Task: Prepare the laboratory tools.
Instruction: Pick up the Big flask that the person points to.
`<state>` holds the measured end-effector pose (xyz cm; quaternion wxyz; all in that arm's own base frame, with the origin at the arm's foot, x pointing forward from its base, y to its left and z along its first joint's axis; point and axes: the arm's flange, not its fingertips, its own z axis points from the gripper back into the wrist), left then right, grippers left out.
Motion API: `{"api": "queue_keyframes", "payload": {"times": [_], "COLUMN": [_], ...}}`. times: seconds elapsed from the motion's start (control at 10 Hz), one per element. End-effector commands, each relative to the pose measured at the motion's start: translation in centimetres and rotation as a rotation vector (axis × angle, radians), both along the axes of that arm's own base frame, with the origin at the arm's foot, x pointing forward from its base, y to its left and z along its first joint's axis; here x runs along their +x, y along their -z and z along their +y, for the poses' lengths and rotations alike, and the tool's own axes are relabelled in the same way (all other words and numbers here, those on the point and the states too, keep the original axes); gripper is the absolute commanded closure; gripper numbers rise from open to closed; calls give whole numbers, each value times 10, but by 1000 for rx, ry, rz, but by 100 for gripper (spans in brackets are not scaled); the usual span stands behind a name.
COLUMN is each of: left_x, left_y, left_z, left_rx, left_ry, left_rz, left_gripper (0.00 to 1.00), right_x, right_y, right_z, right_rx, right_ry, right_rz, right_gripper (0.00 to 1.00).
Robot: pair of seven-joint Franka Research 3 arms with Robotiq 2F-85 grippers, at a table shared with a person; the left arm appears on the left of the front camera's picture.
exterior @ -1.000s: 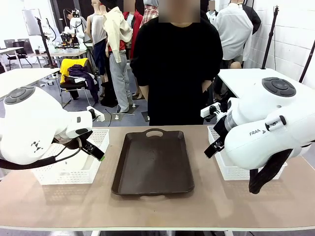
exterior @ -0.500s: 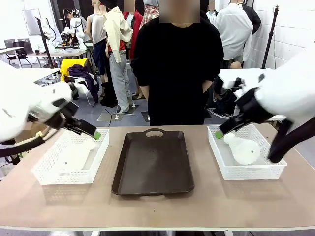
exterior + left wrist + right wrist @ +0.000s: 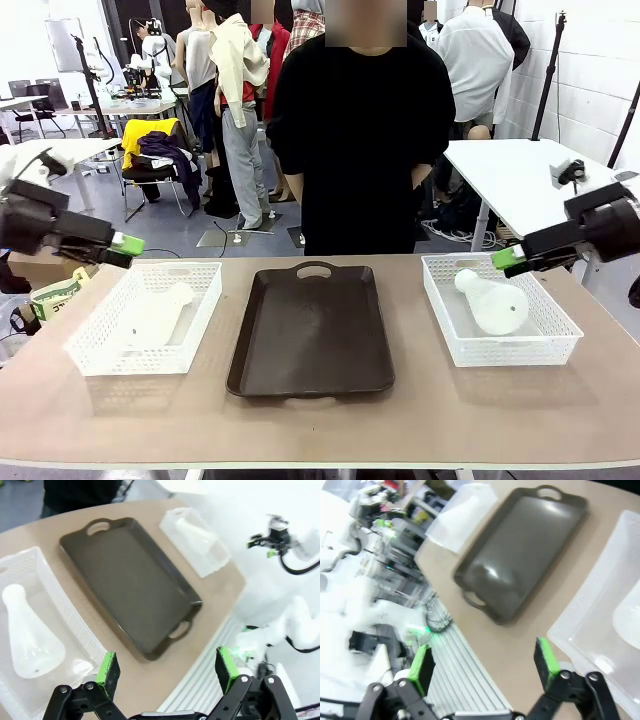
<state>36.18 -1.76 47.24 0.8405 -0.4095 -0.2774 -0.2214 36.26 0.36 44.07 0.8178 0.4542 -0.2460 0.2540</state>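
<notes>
Left gripper (image 3: pixel 126 244) and right gripper (image 3: pixel 507 258), fingers released; left flask (image 3: pixel 155 315) and right flask (image 3: pixel 492 303), lying sideways flanking the tray (image 3: pixel 310 340), may slip when pinched.

Left flask (image 3: pixel 160 312): frosted white plastic, translucent, smooth, matt.
Right flask (image 3: pixel 492 303): same frosted plastic, soft sheen on belly.
Left basket (image 3: pixel 130 362), right basket (image 3: pixel 510 350): white plastic mesh, walls full of small holes, matt.
Tray (image 3: pixel 310 335): dark brown, smooth, looks plastic; semi-gloss, pale light patches on floor, faint speckles.
Table (image 3: pixel 320 425): light brown top, smooth, matt, wood-look.
Left gripper (image 3: pixel 166 665), right gripper (image 3: pixel 482 660): black hard frame, low sheen; green pads (image 3: pixel 108 666) matt.
Person's top (image 3: pixel 360 150): black cloth, matt.
</notes>
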Motion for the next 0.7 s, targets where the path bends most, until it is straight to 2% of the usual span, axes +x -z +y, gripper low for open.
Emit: {"api": "queue_keyframes", "payload": {"times": [0.0,0.3,0.6], "left_x": [-5,0,-2], "left_y": [23,45,57], "left_z": [21,48,53], "left_rx": [-141,-365,-373], "left_ry": [54,82,96], "left_rz": [85,200,257], "left_gripper": [0,0,0], "right_x": [23,29,32], "right_y": [27,41,43], "right_z": [-16,-30,-31], "right_rx": [133,206,216], "right_ry": [-6,8,6], "right_rz": [99,150,173], "right_gripper": [0,0,0]}}
